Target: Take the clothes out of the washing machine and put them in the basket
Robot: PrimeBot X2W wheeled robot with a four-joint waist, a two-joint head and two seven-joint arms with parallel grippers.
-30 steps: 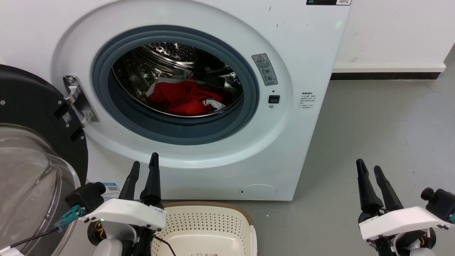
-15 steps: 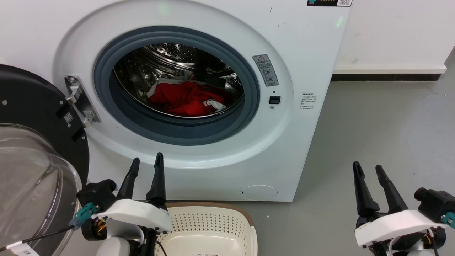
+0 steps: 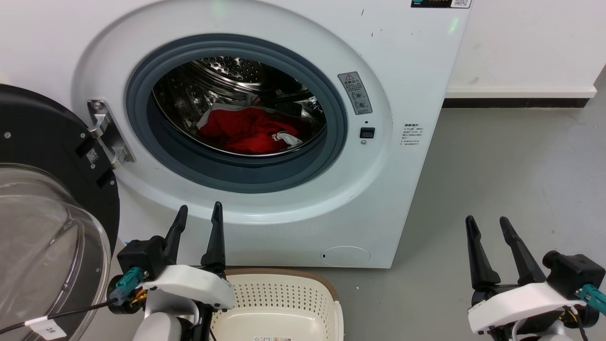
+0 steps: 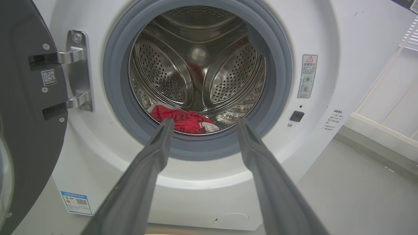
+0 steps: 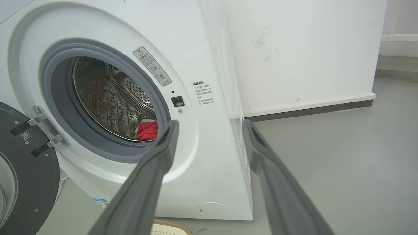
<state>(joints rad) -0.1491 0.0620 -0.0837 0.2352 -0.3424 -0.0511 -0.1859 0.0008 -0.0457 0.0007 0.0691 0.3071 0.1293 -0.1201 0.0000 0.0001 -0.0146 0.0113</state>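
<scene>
The red clothes point(image 3: 248, 133) with white trim lie at the bottom of the steel drum of the white washing machine point(image 3: 402, 85), whose door stands swung open. The same clothes point(image 4: 183, 119) show between the fingers in the left wrist view, and a corner of the clothes point(image 5: 147, 130) shows in the right wrist view. The cream basket point(image 3: 279, 303) sits on the floor right in front of the machine. My left gripper point(image 3: 200, 212) is open, below the door opening and over the basket's left rim. My right gripper point(image 3: 487, 223) is open over the floor to the machine's right.
The black-rimmed glass door point(image 3: 42, 199) hangs open at the left on a metal hinge point(image 3: 108, 137), close to my left arm. Grey floor point(image 3: 511, 166) stretches to the right of the machine up to a white wall point(image 3: 521, 42) with a dark skirting.
My left gripper has shifted a little right and turned, its fingers still wide open. My right gripper has turned too but barely moved.
</scene>
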